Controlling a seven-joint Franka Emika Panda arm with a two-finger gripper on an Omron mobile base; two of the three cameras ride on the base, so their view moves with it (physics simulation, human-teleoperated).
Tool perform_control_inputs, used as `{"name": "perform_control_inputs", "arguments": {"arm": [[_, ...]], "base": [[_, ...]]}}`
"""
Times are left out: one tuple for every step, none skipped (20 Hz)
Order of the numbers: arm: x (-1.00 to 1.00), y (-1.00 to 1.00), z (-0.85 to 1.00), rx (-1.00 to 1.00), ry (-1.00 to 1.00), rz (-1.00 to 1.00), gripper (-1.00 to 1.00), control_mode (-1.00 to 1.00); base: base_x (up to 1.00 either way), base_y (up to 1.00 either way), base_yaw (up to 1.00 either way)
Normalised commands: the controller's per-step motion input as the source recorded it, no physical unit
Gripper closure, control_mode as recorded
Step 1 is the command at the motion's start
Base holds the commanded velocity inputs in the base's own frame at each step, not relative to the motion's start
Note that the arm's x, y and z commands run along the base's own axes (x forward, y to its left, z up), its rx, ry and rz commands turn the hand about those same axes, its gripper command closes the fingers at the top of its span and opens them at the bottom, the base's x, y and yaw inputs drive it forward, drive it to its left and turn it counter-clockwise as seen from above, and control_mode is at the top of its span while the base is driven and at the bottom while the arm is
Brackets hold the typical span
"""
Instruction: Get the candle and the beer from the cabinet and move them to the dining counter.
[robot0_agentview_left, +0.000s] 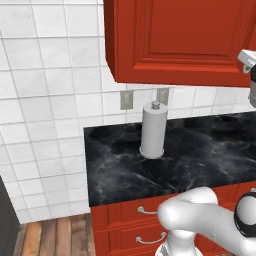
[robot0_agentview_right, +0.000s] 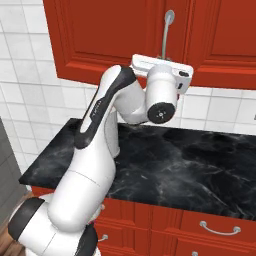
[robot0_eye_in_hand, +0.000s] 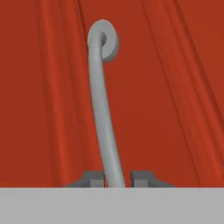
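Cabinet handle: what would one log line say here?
phase: opening cabinet | gripper: fingertips either side of handle | door: closed

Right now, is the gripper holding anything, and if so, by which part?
The gripper has its fingertips on either side of the cabinet door's silver handle, at its lower end. Whether they are actually clamped on it cannot be told.

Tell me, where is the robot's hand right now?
The hand is up at the cabinet door, its fingertips either side of the silver handle, above the black counter.
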Motion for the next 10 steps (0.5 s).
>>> {"name": "perform_control_inputs", "arguments": {"arm": [[-1.0,0.37,0.0,-0.02,-0.07,0.06,1.0,-1.0],[-1.0,0.32,0.0,0.0,-0.09,0.04,1.0,-1.0],[-1.0,0.27,-0.02,0.0,-0.08,0.03,1.0,-1.0],[-1.0,0.27,-0.03,0.0,-0.08,0.03,1.0,-1.0],[-1.0,0.26,-0.03,0.0,-0.05,0.04,1.0,-1.0],[-1.0,0.27,-0.03,0.0,-0.03,0.04,1.0,-1.0],[-1.0,0.27,-0.03,0.0,-0.02,0.03,1.0,-1.0],[-1.0,0.26,-0.07,0.0,-0.01,0.03,1.0,-1.0],[-1.0,0.26,-0.15,0.0,0.0,0.02,1.0,-1.0],[-1.0,0.27,-0.24,-0.01,0.0,0.03,1.0,-1.0]], "base": [[0.0,0.0,0.0],[0.0,0.0,0.0],[0.0,0.0,0.0],[0.0,0.0,0.0],[0.0,0.0,0.0],[0.0,0.0,0.0],[0.0,0.0,0.0],[0.0,0.0,0.0],[0.0,0.0,0.0],[0.0,0.0,0.0]]}}
